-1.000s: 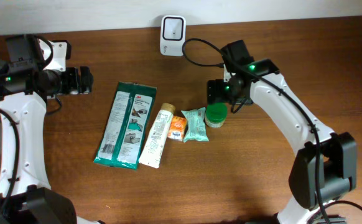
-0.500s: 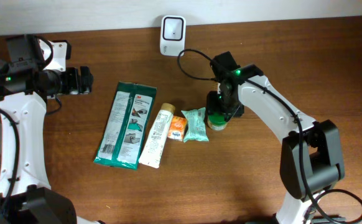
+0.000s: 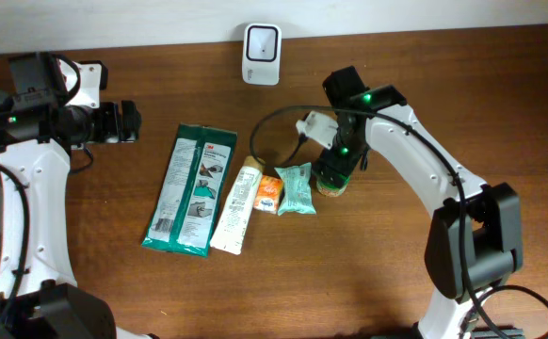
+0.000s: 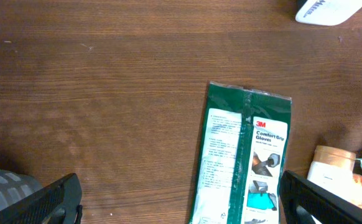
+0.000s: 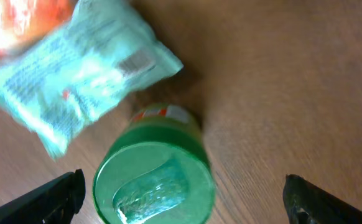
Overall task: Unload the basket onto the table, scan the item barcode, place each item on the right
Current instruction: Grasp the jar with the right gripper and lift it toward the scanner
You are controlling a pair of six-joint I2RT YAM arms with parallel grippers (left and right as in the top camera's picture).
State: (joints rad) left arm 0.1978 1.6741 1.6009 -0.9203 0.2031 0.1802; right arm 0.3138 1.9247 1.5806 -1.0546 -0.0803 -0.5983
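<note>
A white barcode scanner point(image 3: 261, 55) stands at the table's back edge. In a row in front of it lie a green 3M glove pack point(image 3: 188, 188), a white tube point(image 3: 236, 205), a small orange box point(image 3: 270, 192) and a teal packet point(image 3: 296, 188). A green-lidded jar point(image 5: 153, 177) stands upright at the row's right end. My right gripper point(image 5: 184, 199) hovers open directly above that jar, fingers wide on either side and off the lid. In the overhead view, the right gripper point(image 3: 335, 165) hides most of the jar point(image 3: 331, 187). My left gripper point(image 3: 128, 122) is open and holds nothing, left of the glove pack point(image 4: 243, 162).
The right arm's black cable point(image 3: 274, 127) loops over the table between the scanner and the row of items. The scanner's corner point(image 4: 330, 9) shows at the top right of the left wrist view. The teal packet point(image 5: 75, 74) lies close beside the jar.
The right gripper shifted only slightly over the jar, its wrist turned, and its jaws narrowed, then opened wide again. The left arm has not moved.
</note>
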